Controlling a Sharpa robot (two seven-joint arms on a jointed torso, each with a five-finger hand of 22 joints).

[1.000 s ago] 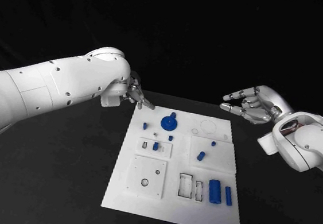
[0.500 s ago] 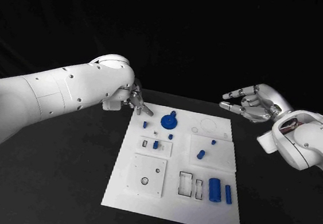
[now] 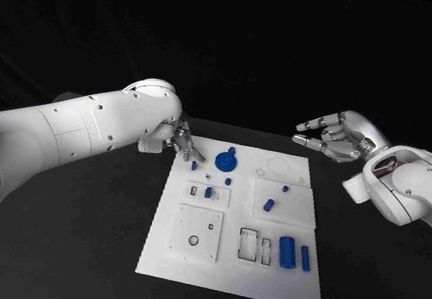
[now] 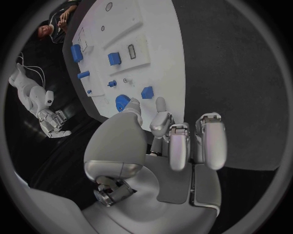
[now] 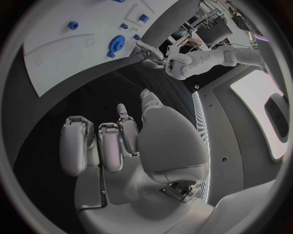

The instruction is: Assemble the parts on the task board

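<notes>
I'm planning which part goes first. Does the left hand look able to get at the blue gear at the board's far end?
Probably yes: the left hand hovers at the task board's far left corner, the blue gear lies just beside its fingertips, and nothing stands between them.

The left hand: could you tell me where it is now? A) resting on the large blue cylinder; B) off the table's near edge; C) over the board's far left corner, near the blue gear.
C: the left hand hovers at the task board's far left corner, beside the blue gear, holding nothing.
</notes>
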